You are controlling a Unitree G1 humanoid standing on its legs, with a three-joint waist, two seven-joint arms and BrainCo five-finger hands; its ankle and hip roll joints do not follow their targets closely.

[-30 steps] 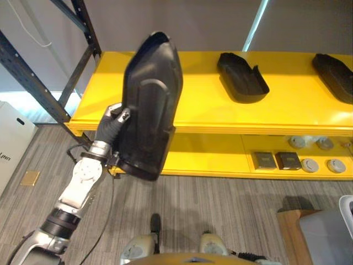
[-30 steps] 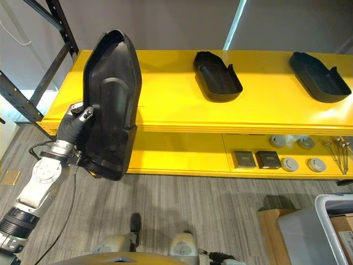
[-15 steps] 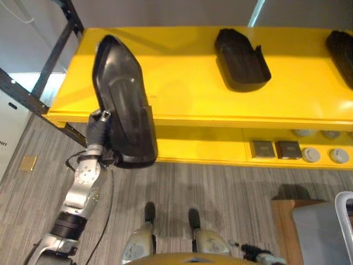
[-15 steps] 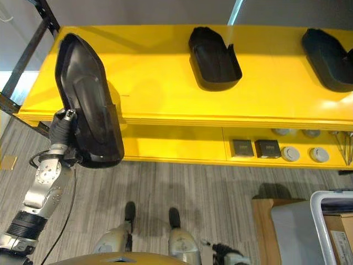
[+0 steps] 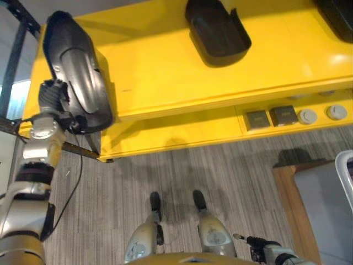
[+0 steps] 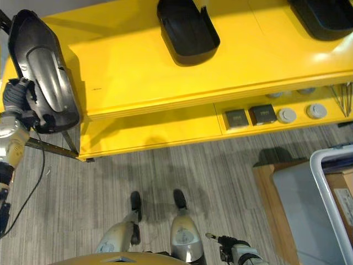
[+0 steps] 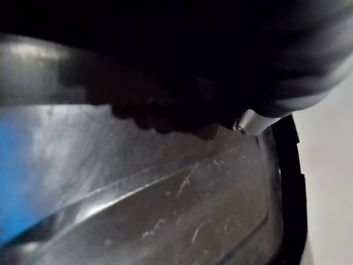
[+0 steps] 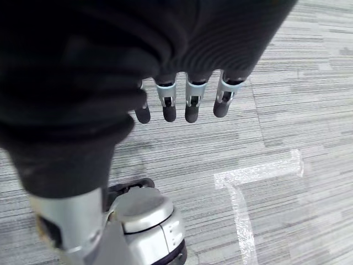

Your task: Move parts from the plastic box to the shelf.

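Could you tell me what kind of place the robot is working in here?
Probably a workshop or parts store: a yellow shelf on a dark steel frame holds black moulded parts, small fittings lie on its lower level, and the left hand carries another part.

I count three black parts: one at the left end of the yellow shelf, one on its top in the middle, one at its right end. On its lower level I see two dark square boxes and four grey round discs.
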